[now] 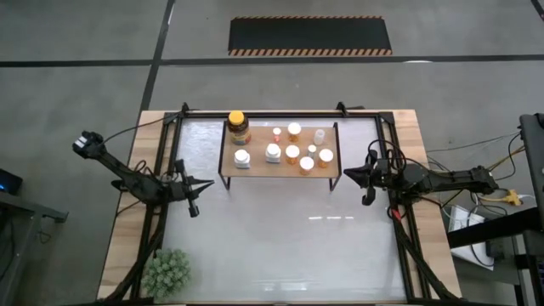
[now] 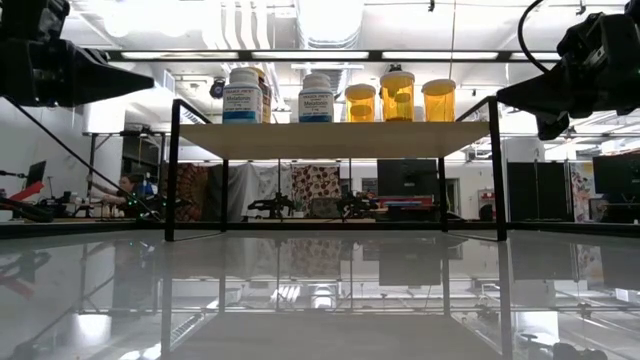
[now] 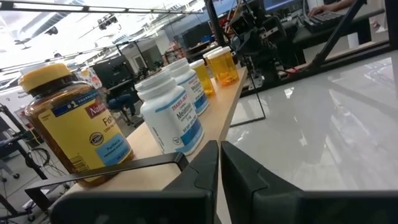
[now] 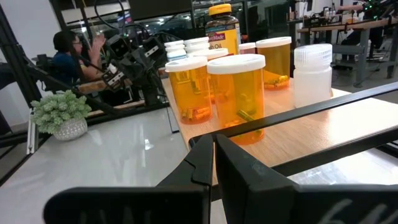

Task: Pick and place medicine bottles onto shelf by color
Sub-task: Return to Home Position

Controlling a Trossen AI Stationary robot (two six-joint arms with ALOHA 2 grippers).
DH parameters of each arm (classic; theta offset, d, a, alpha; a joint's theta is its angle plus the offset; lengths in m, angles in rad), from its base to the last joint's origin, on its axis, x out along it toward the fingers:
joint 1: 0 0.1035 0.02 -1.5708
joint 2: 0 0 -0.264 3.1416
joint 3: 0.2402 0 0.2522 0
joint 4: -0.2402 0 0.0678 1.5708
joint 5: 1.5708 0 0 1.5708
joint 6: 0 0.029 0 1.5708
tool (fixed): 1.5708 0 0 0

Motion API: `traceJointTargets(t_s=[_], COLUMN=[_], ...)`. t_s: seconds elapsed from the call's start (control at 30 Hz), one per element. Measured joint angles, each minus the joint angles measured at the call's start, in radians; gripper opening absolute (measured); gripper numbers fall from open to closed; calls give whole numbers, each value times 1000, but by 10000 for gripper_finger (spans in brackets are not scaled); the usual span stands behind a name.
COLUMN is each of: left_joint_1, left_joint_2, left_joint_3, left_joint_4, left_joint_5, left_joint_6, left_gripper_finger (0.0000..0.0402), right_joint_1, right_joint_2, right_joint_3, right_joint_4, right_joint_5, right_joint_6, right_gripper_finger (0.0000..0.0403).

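Several medicine bottles stand upright on the light-wood shelf (image 1: 257, 170). The amber jar with the yellow lid (image 1: 239, 126) is at its far left corner. White bottles (image 1: 242, 158) stand beside it, and orange pale-capped ones (image 1: 292, 154) stand toward the right. A pale bottle (image 1: 320, 136) and tiny ones (image 1: 277, 133) are near the far edge. My left gripper (image 1: 210, 181) hovers just left of the shelf, shut and empty, its tip (image 3: 219, 154) pointing at the shelf's left end. My right gripper (image 1: 344, 174) hovers just right of the shelf, shut and empty, its tip (image 4: 214, 146) facing the orange bottles (image 4: 237, 96).
A green bushy plant (image 1: 166, 270) sits at the table's near left corner. The glossy tabletop (image 1: 289, 238) stretches in front of the shelf. Black frame rails (image 1: 161, 170) run along the table's sides. A person (image 4: 65, 53) sits in the room beyond.
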Motion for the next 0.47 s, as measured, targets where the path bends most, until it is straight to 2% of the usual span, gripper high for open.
traceJointTargets(t_s=[0.47], left_joint_1=[0], left_joint_2=[8], left_joint_3=[0], left_joint_4=[0], left_joint_5=[0], left_joint_6=[0], left_gripper_finger=[1], right_joint_1=[0], right_joint_2=[0], right_joint_3=[0], right_joint_4=[0], right_joint_5=[0], right_joint_6=[0], right_gripper_finger=[9])
